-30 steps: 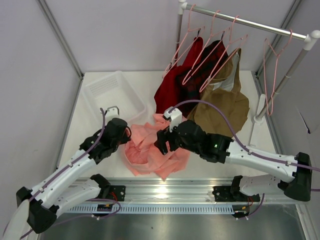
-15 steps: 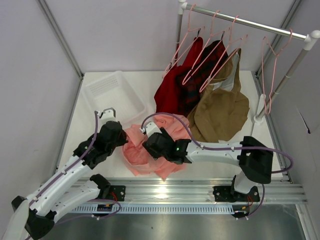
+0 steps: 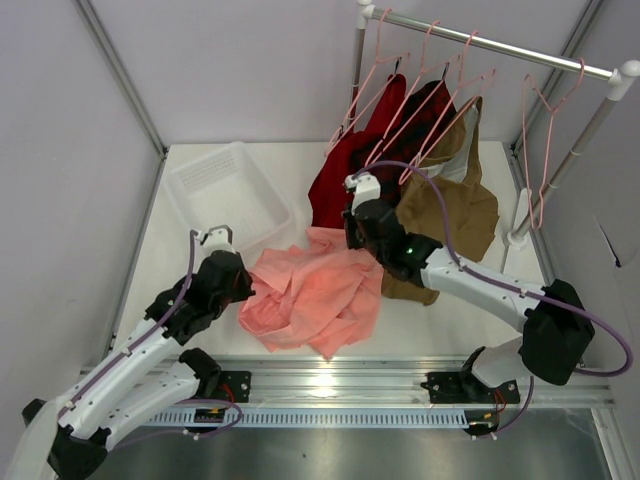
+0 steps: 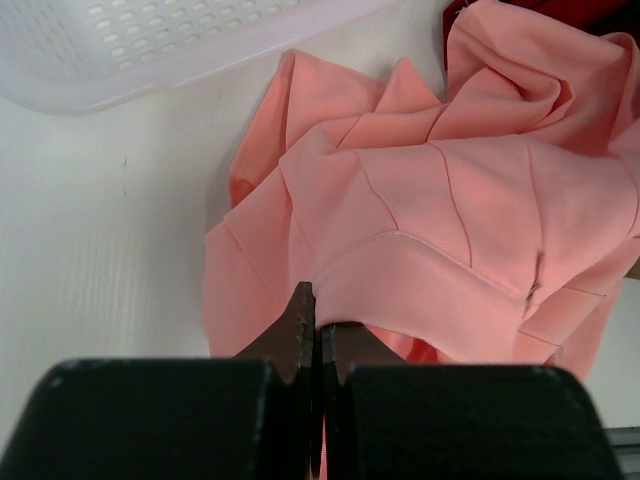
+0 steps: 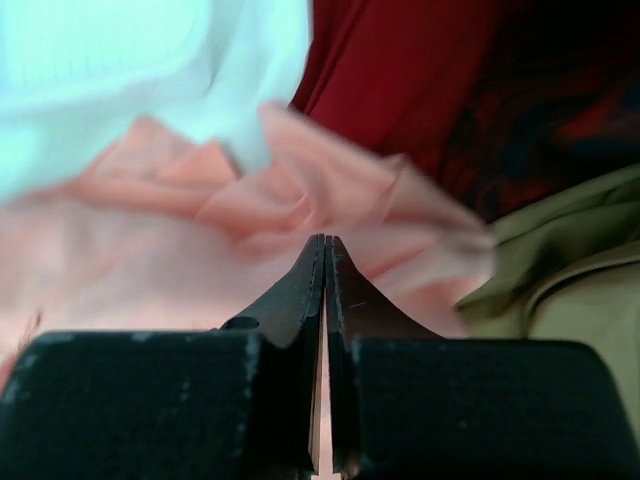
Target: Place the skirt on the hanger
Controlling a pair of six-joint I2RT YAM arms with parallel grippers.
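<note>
The salmon-pink skirt lies crumpled on the white table, between the two arms. My left gripper is shut on a fold at the skirt's left edge; the left wrist view shows the cloth pinched at the tips of that gripper. My right gripper hovers at the skirt's far right corner. In the right wrist view this gripper is shut, and the blurred skirt lies beyond its tips with no cloth seen between them. A bare pale-pink hanger hangs at the right end of the rail.
A silver rail at the back right carries more pink hangers with a dark red garment and a tan-brown garment drooping onto the table. A clear plastic bin stands at the back left.
My right gripper left the middle of the skirt, swung back and right to its far corner, and went from open to shut. The skirt now lies more spread out. The left gripper stays shut on it.
</note>
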